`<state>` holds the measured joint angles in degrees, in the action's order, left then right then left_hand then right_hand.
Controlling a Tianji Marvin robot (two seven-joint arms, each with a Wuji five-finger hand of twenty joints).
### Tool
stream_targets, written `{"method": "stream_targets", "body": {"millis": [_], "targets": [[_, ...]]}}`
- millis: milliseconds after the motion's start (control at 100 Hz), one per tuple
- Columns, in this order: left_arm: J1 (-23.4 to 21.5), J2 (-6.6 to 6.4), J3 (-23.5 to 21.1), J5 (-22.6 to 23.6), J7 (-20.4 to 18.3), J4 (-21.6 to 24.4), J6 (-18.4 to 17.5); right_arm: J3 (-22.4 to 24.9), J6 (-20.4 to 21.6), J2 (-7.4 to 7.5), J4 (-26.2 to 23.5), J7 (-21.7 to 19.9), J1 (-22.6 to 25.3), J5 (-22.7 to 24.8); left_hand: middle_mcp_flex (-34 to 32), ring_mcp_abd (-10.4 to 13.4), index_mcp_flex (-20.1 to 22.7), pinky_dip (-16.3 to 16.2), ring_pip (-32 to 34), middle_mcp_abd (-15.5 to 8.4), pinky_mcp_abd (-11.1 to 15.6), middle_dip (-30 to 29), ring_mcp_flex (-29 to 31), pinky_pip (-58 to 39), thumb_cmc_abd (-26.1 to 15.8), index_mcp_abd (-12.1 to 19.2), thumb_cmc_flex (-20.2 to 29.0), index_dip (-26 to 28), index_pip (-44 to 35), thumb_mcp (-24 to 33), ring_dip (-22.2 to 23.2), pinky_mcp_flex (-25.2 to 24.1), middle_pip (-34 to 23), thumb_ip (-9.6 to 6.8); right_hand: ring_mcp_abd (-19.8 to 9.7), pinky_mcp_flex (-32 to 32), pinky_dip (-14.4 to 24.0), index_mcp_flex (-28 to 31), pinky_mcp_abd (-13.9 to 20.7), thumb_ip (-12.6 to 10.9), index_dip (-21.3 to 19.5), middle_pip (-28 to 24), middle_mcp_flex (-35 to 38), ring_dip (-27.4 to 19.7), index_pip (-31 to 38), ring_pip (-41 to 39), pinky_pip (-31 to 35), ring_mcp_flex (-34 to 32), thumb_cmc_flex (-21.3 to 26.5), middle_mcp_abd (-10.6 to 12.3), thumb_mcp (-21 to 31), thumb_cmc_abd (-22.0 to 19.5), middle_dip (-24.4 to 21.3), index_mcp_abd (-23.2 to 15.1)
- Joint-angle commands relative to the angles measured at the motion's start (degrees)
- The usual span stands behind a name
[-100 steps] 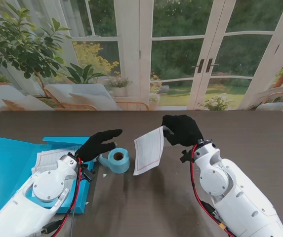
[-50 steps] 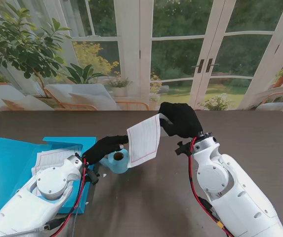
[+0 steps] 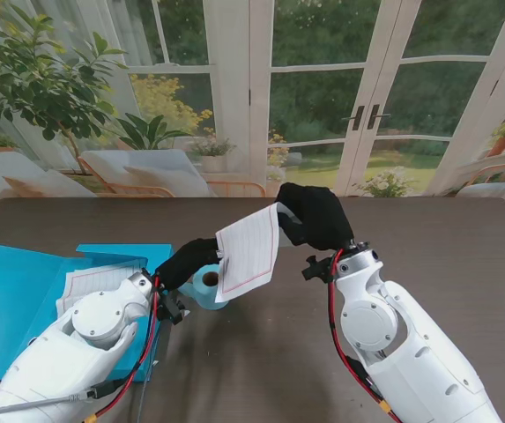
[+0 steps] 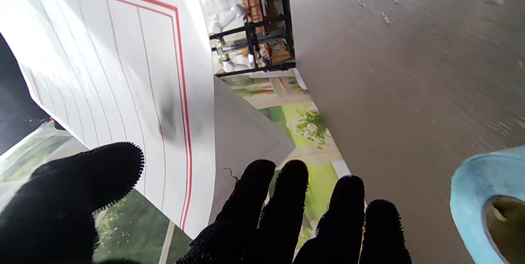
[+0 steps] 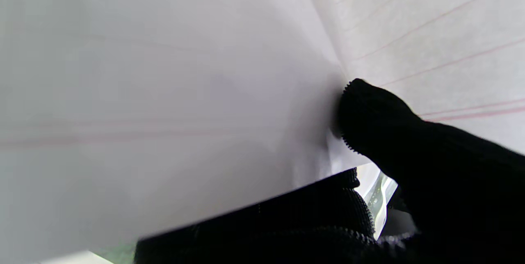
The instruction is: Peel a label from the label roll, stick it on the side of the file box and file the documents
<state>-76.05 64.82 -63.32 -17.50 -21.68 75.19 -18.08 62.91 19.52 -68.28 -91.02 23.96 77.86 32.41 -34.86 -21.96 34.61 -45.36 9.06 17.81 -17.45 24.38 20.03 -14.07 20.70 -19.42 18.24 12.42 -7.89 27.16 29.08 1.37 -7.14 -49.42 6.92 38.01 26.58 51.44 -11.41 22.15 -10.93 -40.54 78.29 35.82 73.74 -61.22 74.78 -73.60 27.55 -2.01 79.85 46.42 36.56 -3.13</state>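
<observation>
Right now my right hand (image 3: 315, 216), near the middle of the stand's frame, pinches a lined paper sheet (image 3: 248, 252) by its top corner, off the worktop (image 3: 464, 238). My left hand (image 3: 187, 260) reaches its spread fingers (image 4: 283, 198) to the sheet's edge; I think they hold nothing. Behind the sheet stands the blue label roll (image 3: 204, 287). At lower left lies the open blue file box (image 3: 10, 300) with papers (image 3: 89, 284) on it.

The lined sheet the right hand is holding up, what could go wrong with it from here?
The right hand pinches the lined sheet only at one corner, so it hangs loose and could slip or crease. The left hand reaches for it with fingers open, not yet gripping; a mistimed handover might drop it. The label roll sits right beneath and could get knocked.
</observation>
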Motion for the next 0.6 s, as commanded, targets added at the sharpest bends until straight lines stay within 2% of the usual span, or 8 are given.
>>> {"method": "stream_targets", "body": {"millis": [0, 140, 290, 350, 380, 440, 500, 590], "targets": [[0.3, 0.46, 0.2, -0.3, -1.4, -0.3, -0.4, -0.5, 0.2, -0.68, 0.6, -0.1, 0.5, 0.1, -2.1, -0.9, 1.7, -3.1, 2.7, -0.2, -0.2, 2.4, 1.6, -1.9, 2.2, -0.4, -3.5, 1.6, -1.7, 0.7, 2.9, 1.2, -0.5, 2.38, -0.3, 15.2, 0.5, -1.7, 0.7, 0.1, -0.8, -1.4, 2.1, 0.2, 2.2, 0.0, 1.0, -1.4, 2.1, -2.1, 4.9, 0.6, 1.0, -0.7], [0.3, 0.62, 0.3, -2.0, -2.1, -0.8, -1.2, -0.9, 0.5, -0.96, 1.3, 1.2, 0.5, 0.2, -5.9, -2.2, 4.4, -8.8, 9.9, 0.4, -1.3, 8.4, 3.4, -3.8, 3.1, -0.7, -2.6, 4.7, -5.3, 1.1, 9.2, 3.1, -2.9, 2.00, -0.3, 15.0, 0.6, -1.8, 0.8, 0.2, -0.6, -1.4, 2.0, 0.1, 2.4, 0.2, 0.9, -1.4, 2.1, -2.1, 4.9, 0.6, 1.0, -0.9], [0.6, 1.16, 0.8, -3.9, -1.6, -2.0, -3.4, -1.1, 1.1, -1.03, 2.5, 1.6, 0.1, 0.4, -12.5, -3.3, 7.0, -18.6, 24.1, 0.5, -3.5, 21.3, 7.0, -9.1, 5.2, 0.1, 3.5, 11.2, -17.5, 0.3, 16.0, 7.3, -9.8, -2.77, -0.1, 14.6, 0.6, -2.0, 0.8, 0.2, -0.5, -1.4, 1.8, -0.1, 2.5, 0.5, 0.6, -1.4, 2.0, -2.2, 4.9, 0.5, 0.9, -1.2], [0.8, 1.43, 1.2, -4.8, -1.3, -2.5, -4.3, -1.2, 1.2, -1.05, 2.9, 1.7, 0.0, 0.4, -15.4, -4.2, 7.3, -22.7, 30.5, 0.3, -4.2, 26.4, 9.4, -17.7, 6.1, 0.3, 5.9, 14.3, -25.8, 0.5, 18.1, 7.0, -13.9, -4.90, 0.2, 14.6, 0.6, -2.0, 0.8, 0.1, -0.4, -1.4, 1.7, -0.1, 2.6, 0.6, 0.6, -1.4, 2.1, -2.2, 5.0, 0.6, 0.9, -1.1], [1.0, 1.57, 1.3, -5.4, -1.3, -2.7, -4.6, -1.3, 1.2, -1.07, 3.1, 1.7, 0.0, 0.4, -16.7, -4.5, 7.5, -21.3, 33.1, 0.0, -4.4, 28.8, 10.7, -25.7, 6.5, 0.4, 7.5, 14.8, -29.6, 0.4, 18.6, 5.7, -15.6, -6.56, -0.1, 14.5, 0.6, -2.0, 0.8, 0.2, -0.4, -1.4, 1.7, -0.1, 2.6, 0.7, 0.6, -1.4, 2.1, -2.2, 4.9, 0.6, 0.9, -1.1], [1.2, 1.85, 1.7, -6.3, -1.1, -3.2, -5.4, -1.4, 1.3, -1.10, 3.5, 2.0, -0.1, 0.6, -18.7, -4.8, 7.5, -13.6, 37.7, -0.7, -4.5, 32.0, 13.2, -42.3, 7.4, 0.8, 10.1, 16.7, -36.5, 0.9, 19.9, 3.3, -19.9, -9.34, -0.1, 14.4, 0.6, -2.0, 0.8, 0.2, -0.4, -1.4, 1.6, -0.2, 2.7, 0.8, 0.5, -1.4, 2.2, -2.2, 4.9, 0.5, 0.8, -1.1], [1.5, 2.16, 2.1, -6.3, -0.1, -3.6, -6.4, -1.5, 1.3, -1.12, 3.8, 2.2, -0.2, 0.7, -21.7, -5.0, 7.9, -7.8, 42.1, -1.5, -5.6, 34.1, 16.8, -51.8, 10.5, 2.1, 12.5, 15.2, -45.0, 5.1, 20.8, 4.6, -24.5, -13.73, 0.2, 14.2, 0.6, -2.1, 0.8, 0.2, -0.3, -1.4, 1.5, -0.2, 2.7, 0.9, 0.4, -1.4, 2.1, -2.3, 4.9, 0.5, 0.8, -1.1], [2.0, 2.65, 2.8, -6.5, 1.5, -4.7, -8.1, -1.6, 1.3, -1.16, 4.2, 2.4, -0.3, 0.8, -27.1, -4.7, 8.6, -4.3, 47.0, -3.1, -7.6, 44.9, 22.2, -58.6, 14.9, 4.3, 16.3, 12.9, -56.5, 11.4, 21.2, 8.8, -27.9, -15.14, 0.2, 14.1, 0.6, -2.1, 0.8, 0.2, -0.3, -1.4, 1.4, -0.3, 2.8, 1.1, 0.4, -1.4, 2.1, -2.2, 4.8, 0.5, 0.8, -1.2]]}}
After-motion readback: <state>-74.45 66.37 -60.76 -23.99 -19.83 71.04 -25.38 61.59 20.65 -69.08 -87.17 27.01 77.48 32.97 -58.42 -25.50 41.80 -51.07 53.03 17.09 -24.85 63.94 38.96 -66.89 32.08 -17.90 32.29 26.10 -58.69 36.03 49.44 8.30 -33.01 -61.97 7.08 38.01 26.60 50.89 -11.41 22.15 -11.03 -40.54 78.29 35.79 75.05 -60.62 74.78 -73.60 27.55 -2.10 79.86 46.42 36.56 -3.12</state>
